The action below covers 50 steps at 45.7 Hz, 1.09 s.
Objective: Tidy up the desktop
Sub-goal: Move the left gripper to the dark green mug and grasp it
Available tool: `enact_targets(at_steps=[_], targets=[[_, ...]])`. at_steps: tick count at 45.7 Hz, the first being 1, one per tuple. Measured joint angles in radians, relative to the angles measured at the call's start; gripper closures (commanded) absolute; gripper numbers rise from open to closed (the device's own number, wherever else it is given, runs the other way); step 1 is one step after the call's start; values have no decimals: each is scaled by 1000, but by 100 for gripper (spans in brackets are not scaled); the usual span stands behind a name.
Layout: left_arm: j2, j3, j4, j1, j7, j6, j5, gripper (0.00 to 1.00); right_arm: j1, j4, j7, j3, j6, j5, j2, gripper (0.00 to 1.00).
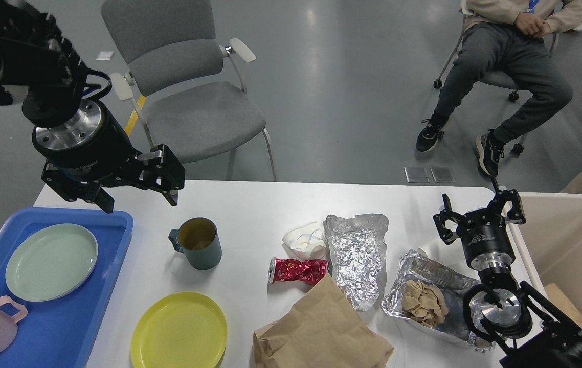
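- Risk, as judged: the dark teal ceramic mug [197, 244] appeared to hold liquid; a tilted lift would spill it onto the white rectangular tabletop [250, 204]
- Risk, as judged: the crinkled silver foil bag [356, 258] and the crushed red metal can [298, 270] lay touching; a careless grasp could drag both
- The left gripper [137, 191] hung above the tabletop's far left corner, jaws spread wide, holding nothing
- The right gripper [479, 213] hovered at the tabletop's right edge beside the beige plastic bin [572, 240], jaws open and empty
- The tabletop lay beneath both
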<state>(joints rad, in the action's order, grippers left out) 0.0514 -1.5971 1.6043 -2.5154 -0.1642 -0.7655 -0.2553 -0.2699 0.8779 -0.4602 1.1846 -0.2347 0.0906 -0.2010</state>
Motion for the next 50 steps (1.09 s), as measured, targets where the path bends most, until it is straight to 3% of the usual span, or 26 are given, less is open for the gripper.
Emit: enact_targets(at_steps=[11,26,38,50], targets=[[-39,18,84,-59,0,57,-53,5,0,0,0,0,0,0,0,0],[3,18,70,-19,-14,65,-52,4,0,0,-1,1,0,0,0,0],[72,22,-106,251,-10,144,-63,6,0,0,-1,0,0,0,0,0],[62,49,-305,636,8,359,-263,7,0,1,0,0,0,0,0,0]])
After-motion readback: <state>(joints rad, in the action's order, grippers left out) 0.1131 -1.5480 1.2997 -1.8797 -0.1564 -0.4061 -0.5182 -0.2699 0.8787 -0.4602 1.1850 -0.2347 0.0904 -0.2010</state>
